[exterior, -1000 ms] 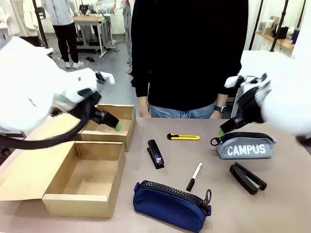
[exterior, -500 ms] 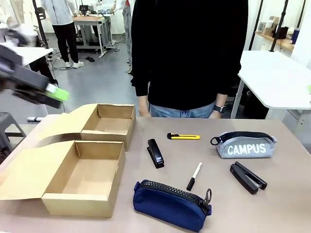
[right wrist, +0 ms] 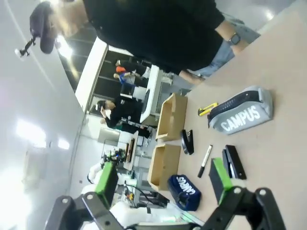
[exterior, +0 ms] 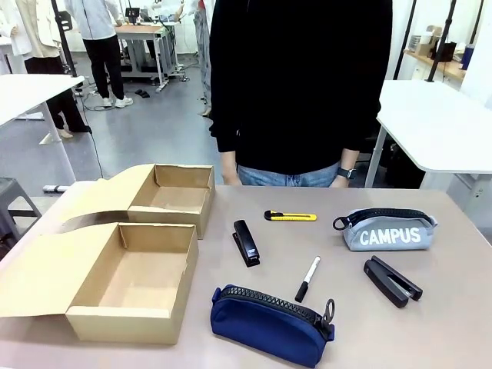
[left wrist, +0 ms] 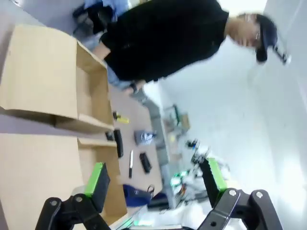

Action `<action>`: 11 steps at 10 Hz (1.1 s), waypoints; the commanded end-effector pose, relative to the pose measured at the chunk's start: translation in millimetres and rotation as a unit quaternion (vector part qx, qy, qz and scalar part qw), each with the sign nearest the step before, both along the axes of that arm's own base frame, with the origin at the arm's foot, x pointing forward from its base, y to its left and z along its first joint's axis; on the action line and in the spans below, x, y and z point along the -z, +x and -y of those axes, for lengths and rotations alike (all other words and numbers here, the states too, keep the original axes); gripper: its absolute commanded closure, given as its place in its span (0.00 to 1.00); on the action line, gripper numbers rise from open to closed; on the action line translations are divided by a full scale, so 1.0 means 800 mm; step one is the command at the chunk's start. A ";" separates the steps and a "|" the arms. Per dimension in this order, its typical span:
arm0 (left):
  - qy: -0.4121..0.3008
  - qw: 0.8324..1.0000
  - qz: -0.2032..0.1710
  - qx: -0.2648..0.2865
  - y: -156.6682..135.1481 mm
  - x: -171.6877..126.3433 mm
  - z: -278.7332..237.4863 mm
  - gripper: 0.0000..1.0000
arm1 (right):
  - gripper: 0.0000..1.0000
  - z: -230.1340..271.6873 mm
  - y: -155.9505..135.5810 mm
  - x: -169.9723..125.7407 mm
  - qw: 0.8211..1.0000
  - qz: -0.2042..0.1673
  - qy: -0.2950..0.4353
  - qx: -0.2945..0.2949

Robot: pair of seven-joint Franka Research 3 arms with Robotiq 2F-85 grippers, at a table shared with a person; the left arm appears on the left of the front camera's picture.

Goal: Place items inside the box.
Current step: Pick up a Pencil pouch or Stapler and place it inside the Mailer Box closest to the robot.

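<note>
On the desk [exterior: 446, 323] beside the box [exterior: 123, 327], the navy pouch [exterior: 269, 323] is lying, likely soft, so pinch its middle; stapler [exterior: 246, 243] and knife [exterior: 290, 217] look stiff, light. Your left end effector [left wrist: 154, 175] and right end effector [right wrist: 162, 178] are gaping wide, empty

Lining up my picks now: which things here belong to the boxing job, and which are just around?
Job: cardboard boxes, navy pouch, grey CAMPUS pouch, black staplers, yellow utility knife, white marker.
Just around: white side table, person's wristwatch.
</note>
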State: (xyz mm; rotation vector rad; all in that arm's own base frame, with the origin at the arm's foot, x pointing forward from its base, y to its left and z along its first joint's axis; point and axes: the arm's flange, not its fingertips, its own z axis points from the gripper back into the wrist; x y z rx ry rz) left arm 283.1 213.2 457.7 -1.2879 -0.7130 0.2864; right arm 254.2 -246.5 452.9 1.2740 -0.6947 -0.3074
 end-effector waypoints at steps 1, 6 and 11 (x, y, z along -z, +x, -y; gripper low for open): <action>-0.027 0.998 0.025 -0.043 -0.004 0.010 0.054 0.00 | 0.00 -0.019 0.020 -0.002 1.000 -0.006 -0.015 0.020; -0.027 0.999 0.002 -0.034 0.005 0.003 -0.009 0.00 | 0.00 0.000 0.000 0.000 1.000 0.000 0.000 0.000; -0.027 0.999 0.002 -0.034 0.005 0.003 -0.009 0.00 | 0.00 -0.091 0.013 -0.010 0.989 0.004 -0.124 -0.077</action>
